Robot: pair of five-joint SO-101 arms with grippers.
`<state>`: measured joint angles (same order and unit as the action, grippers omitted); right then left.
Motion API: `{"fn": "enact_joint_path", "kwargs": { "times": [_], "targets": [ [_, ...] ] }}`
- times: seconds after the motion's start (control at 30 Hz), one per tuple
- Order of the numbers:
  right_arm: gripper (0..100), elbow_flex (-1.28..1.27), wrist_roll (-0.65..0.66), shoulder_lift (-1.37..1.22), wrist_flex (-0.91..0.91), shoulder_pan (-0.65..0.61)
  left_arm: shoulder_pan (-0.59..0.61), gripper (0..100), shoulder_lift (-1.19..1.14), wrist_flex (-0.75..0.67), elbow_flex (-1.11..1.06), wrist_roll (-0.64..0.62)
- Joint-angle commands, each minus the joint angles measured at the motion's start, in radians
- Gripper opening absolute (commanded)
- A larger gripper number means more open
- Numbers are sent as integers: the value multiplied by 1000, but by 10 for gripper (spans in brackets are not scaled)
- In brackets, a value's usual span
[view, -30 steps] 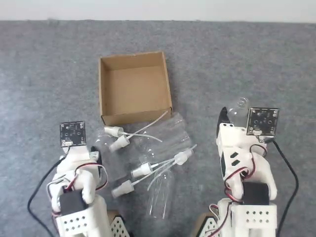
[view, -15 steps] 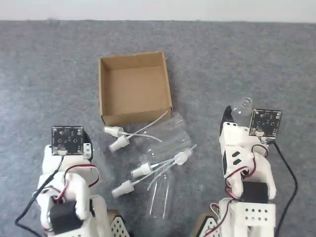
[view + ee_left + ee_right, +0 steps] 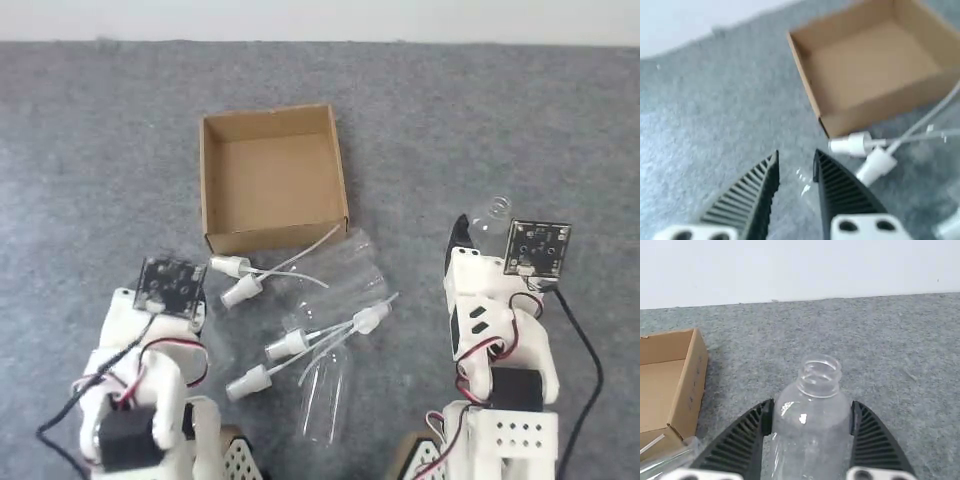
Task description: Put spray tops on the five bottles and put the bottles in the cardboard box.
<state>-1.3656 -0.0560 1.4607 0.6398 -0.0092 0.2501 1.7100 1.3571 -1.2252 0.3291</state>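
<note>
One clear bottle [image 3: 819,376], clamped in right tool [image 3: 811,411]

On the tabletop [image 3: 100,120], the cardboard box [image 3: 272,180] lies behind loose bottles [image 3: 328,395] and spray tops [image 3: 232,266]; another bottle [image 3: 488,222] to their left.

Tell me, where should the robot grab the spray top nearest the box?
Probably that spray top's white head, not its thin tube. It lies flat on the carpet by the left gripper, so come straight down, closing across the short round body.
</note>
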Motion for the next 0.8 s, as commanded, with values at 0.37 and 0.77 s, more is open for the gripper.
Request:
{"fn": "enact_joint_path", "kwargs": {
  "times": [0.37,0.77],
  "targets": [
    [132,14,-2,19,-27,16,-215,114,-813,41,406,-333],
    [132,14,-2,19,-27,15,-206,100,-1188,-92,487,-818]
  ]
}}
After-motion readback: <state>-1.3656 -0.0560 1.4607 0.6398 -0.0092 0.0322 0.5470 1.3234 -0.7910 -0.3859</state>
